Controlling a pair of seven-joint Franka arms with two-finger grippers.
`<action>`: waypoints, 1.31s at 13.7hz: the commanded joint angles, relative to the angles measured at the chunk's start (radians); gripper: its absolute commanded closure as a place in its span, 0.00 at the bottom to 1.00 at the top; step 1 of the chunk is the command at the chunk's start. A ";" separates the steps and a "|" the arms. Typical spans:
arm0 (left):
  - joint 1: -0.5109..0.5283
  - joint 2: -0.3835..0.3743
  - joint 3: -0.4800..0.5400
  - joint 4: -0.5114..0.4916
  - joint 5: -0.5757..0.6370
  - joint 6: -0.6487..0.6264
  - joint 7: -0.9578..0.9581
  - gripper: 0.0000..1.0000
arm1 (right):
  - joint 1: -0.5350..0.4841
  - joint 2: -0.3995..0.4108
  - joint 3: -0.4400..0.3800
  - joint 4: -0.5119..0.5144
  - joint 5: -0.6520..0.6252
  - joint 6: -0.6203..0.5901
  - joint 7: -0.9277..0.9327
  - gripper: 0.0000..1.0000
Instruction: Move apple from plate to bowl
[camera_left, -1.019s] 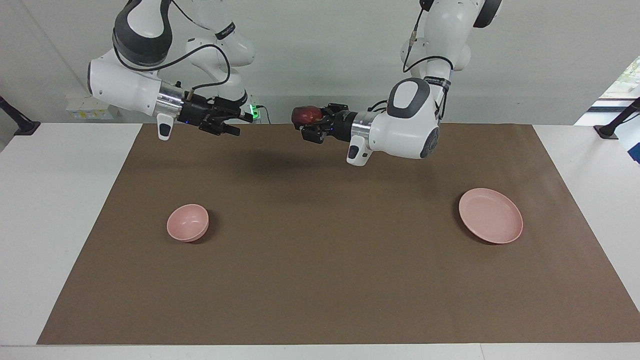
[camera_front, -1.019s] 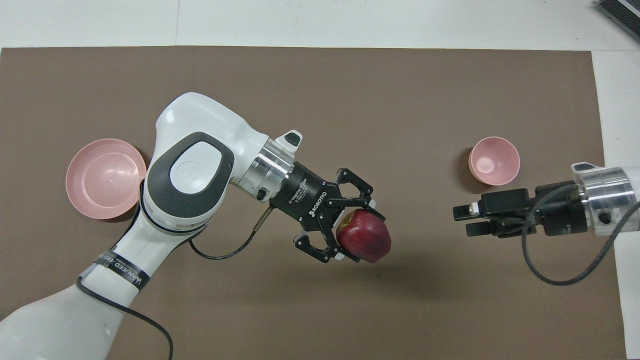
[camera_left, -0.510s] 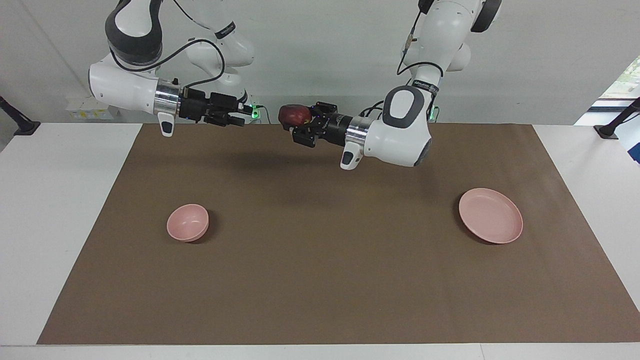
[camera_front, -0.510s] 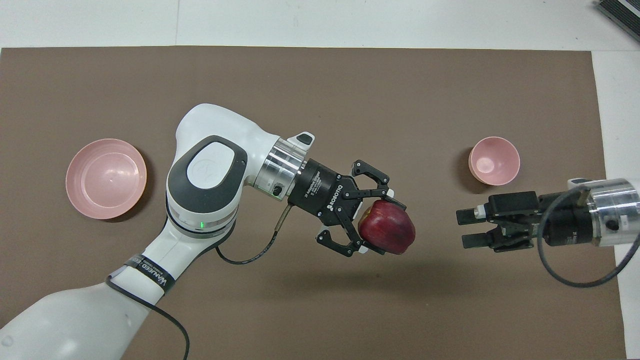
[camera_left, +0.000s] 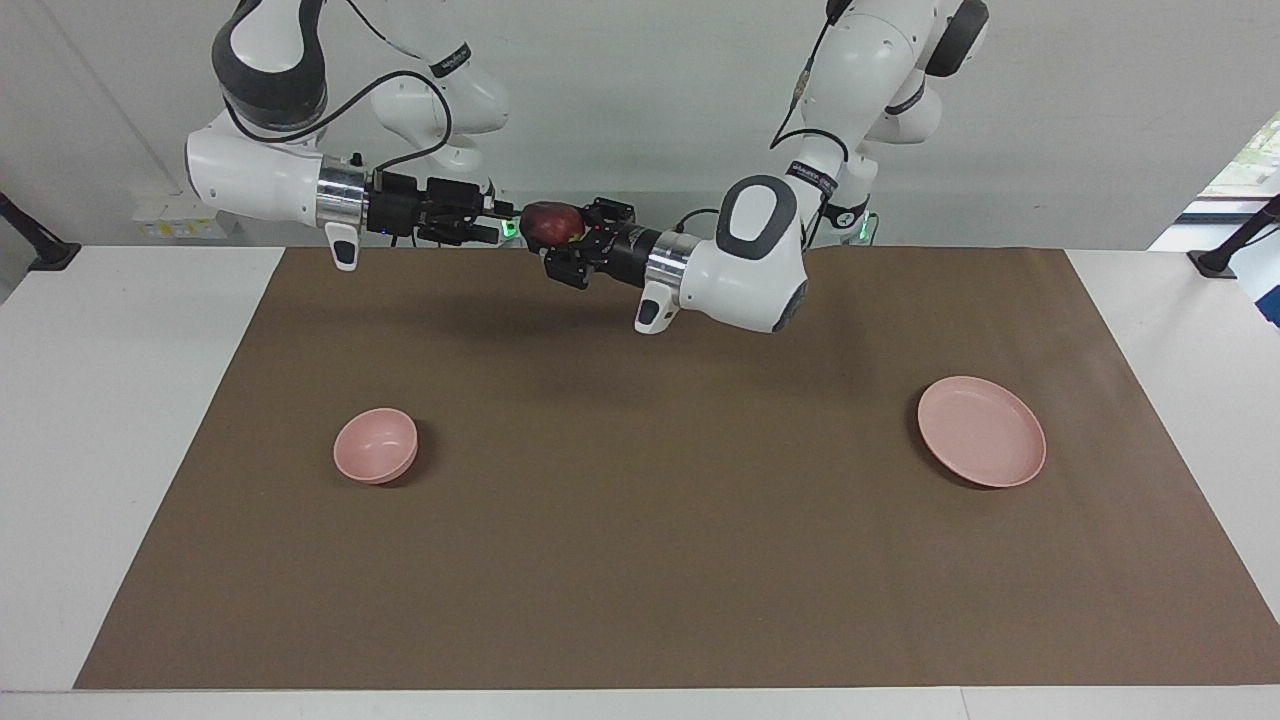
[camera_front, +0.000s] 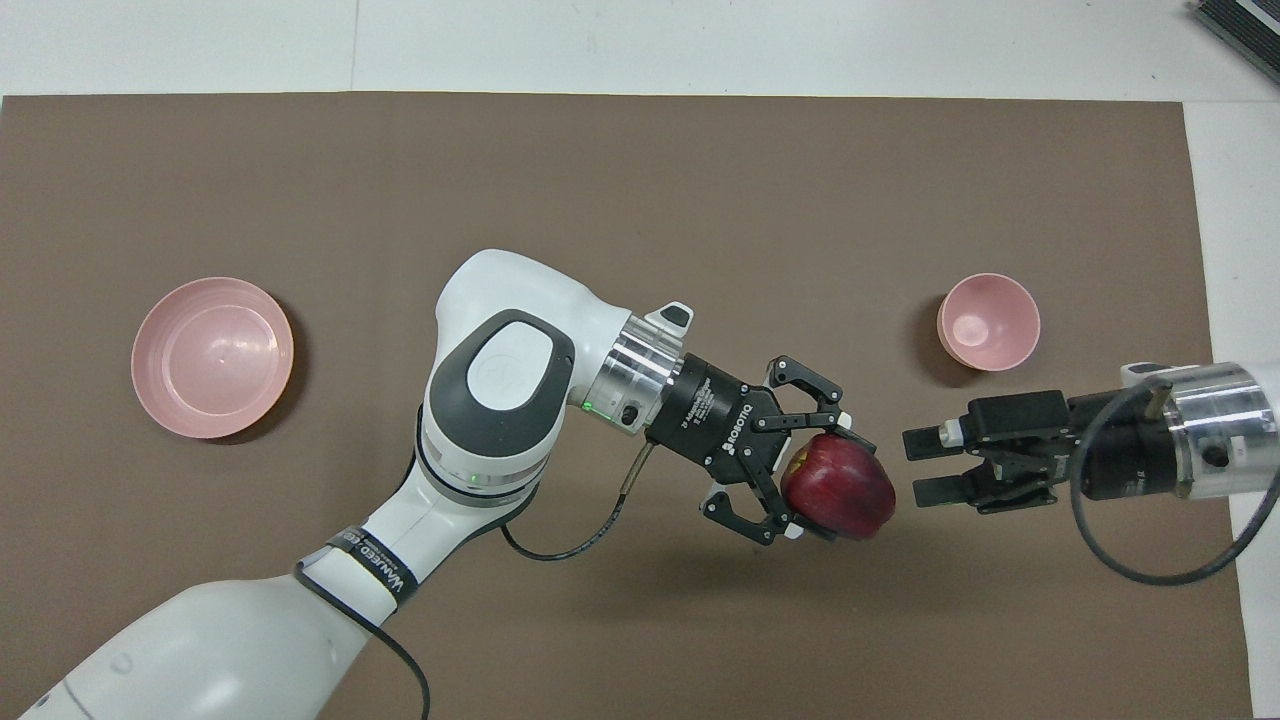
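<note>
The left tool (camera_front: 835, 475) is clamped on the apple (camera_front: 838, 487), holding it in the air over the brown mat (camera_front: 640, 200), level and pointing toward the right arm's end of the bench (camera_left: 130, 400). The right tool (camera_front: 925, 467) faces it, its two fingers apart and their tips just beside the apple; I cannot tell whether they touch it. The pink bowl (camera_front: 988, 321) sits on the mat toward the right arm's end. The pink plate (camera_front: 212, 357) lies bare toward the left arm's end, well apart.
</note>
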 joint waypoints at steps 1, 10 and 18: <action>-0.010 0.092 -0.028 0.085 -0.019 0.030 -0.026 1.00 | -0.004 -0.036 0.003 -0.033 0.023 -0.019 0.018 0.00; 0.003 0.144 -0.072 0.138 -0.025 0.013 -0.228 1.00 | -0.010 -0.042 0.006 -0.045 -0.020 -0.008 -0.023 0.00; 0.012 0.129 -0.085 0.154 -0.006 0.008 -0.244 1.00 | -0.004 -0.042 0.009 -0.045 -0.055 0.063 -0.006 0.00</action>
